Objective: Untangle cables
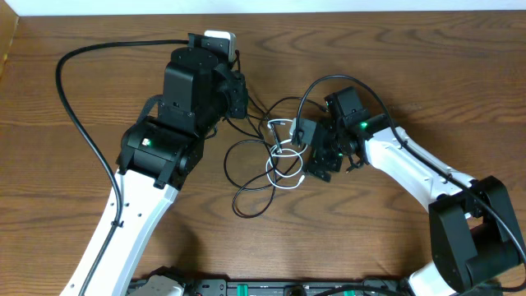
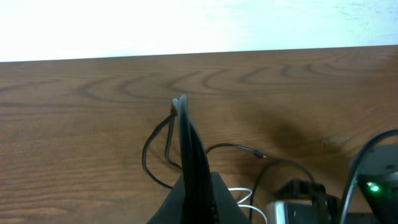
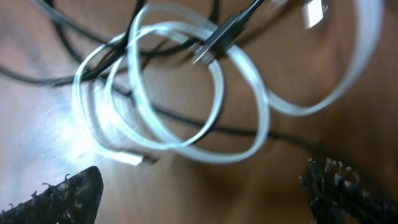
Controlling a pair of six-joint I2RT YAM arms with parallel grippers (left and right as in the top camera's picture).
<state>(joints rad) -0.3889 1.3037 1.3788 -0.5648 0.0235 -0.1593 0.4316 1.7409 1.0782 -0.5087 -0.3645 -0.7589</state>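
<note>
A tangle of thin cables lies mid-table: black cables (image 1: 246,197) in loose loops and one white cable (image 1: 285,153) coiled among them. My left gripper (image 1: 245,107) is at the tangle's far left edge; in the left wrist view its fingers (image 2: 182,106) are pressed together with a black cable (image 2: 146,155) pinched at the tip and looping down to the table. My right gripper (image 1: 319,164) is at the tangle's right side. In the right wrist view it is open (image 3: 205,193) and empty, just above the wood, with the white loops (image 3: 261,124) and a black plug (image 3: 217,34) ahead of it.
The wooden table (image 1: 411,66) runs to a pale wall at the far edge (image 2: 186,31). A thick black arm cable (image 1: 74,123) arcs over the table's left side. The right arm's body (image 2: 373,180) with a green light stands close to the left gripper.
</note>
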